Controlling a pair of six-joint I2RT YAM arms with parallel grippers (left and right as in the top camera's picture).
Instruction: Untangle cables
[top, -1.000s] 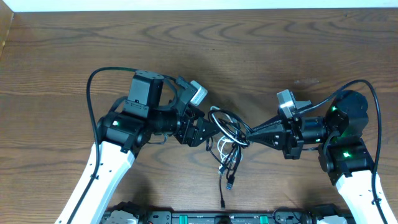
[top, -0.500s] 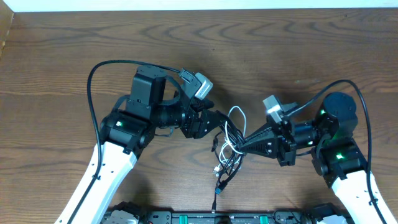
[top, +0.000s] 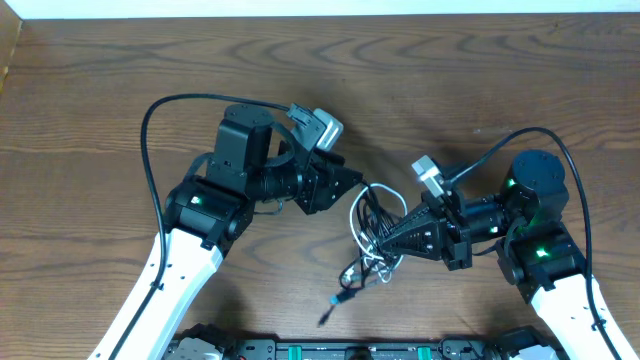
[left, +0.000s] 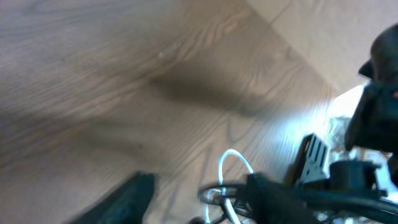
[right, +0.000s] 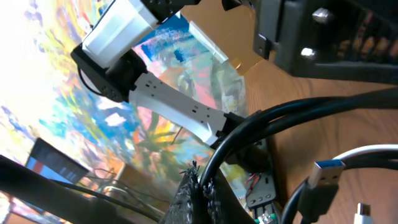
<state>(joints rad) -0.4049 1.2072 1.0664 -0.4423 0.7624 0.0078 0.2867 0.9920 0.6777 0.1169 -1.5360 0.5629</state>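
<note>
The cables (top: 368, 228) are a knot of thin black cords and one white cord in the middle of the table. My right gripper (top: 380, 243) is shut on a black cord (right: 249, 134) of the knot, which runs out from between its fingers in the right wrist view. A blue-tipped USB plug (right: 326, 172) and the white cord (right: 367, 153) show beside it. My left gripper (top: 350, 181) hangs just up-left of the knot with its jaws apart. In the left wrist view a white loop (left: 234, 160) rises beside its right finger (left: 273, 196); black and white cord shows between the fingers. One loose plug (top: 335, 300) trails toward the front edge.
Thick black wires arc from both arms, one over the left arm (top: 160, 120) and one over the right arm (top: 560, 150). The robot base rail (top: 340, 350) runs along the table's front edge. Bare wood table (top: 450, 70) lies behind both arms.
The right gripper has carried the knot left and toward the front. The left gripper has moved slightly away from the front edge and narrowed its jaws. The trailing plug has swung left.
</note>
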